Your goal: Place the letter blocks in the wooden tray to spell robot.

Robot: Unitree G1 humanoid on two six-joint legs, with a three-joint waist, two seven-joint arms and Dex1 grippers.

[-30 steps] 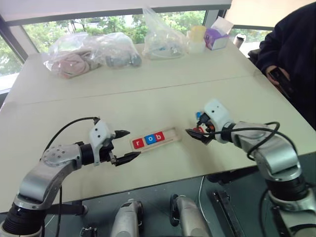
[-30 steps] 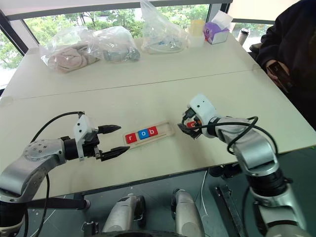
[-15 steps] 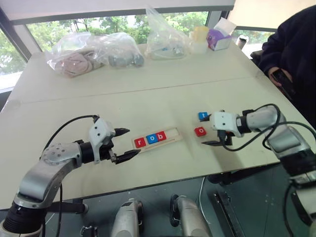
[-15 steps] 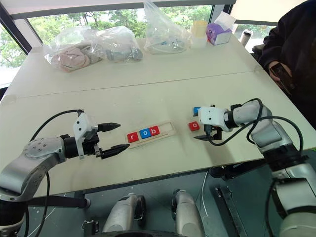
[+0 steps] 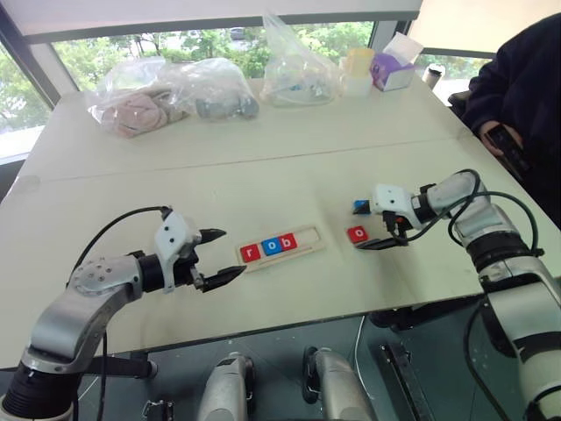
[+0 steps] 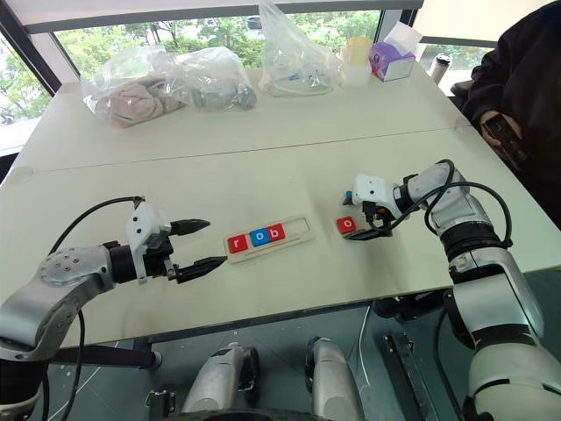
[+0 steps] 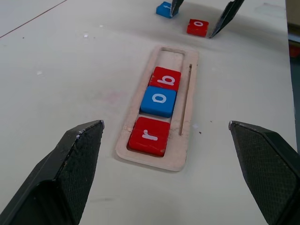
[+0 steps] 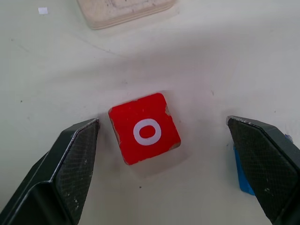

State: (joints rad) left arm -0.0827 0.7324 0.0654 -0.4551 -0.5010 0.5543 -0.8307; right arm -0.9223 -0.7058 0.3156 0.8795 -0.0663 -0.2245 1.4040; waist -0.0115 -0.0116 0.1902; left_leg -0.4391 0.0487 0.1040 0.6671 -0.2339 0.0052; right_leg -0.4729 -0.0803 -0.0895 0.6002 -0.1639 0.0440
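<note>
The wooden tray (image 7: 183, 140), a shallow light-wood slot with rounded ends and a raised rim, lies near the front edge of the pale, matte tabletop (image 5: 263, 184). Three flat square letter blocks fill its left part: a red "r" (image 7: 149, 136), a blue "o" (image 7: 159, 101) and a red "b" (image 7: 165, 78); the rest of the slot is bare wood. To the right of the tray, on the tabletop, lies a loose red "o" block (image 8: 145, 128) with a slightly chipped corner, and just beyond it a blue block (image 5: 360, 207) whose letter cannot be read.

The right gripper (image 8: 164, 154) points down over the red "o", its textured black fingers spread wide on either side of it without touching. The left gripper (image 5: 217, 257) hovers just left of the tray, its pointed fingers also spread wide, holding nothing.

Crinkled clear plastic bags (image 5: 166, 92) sit along the far edge.
</note>
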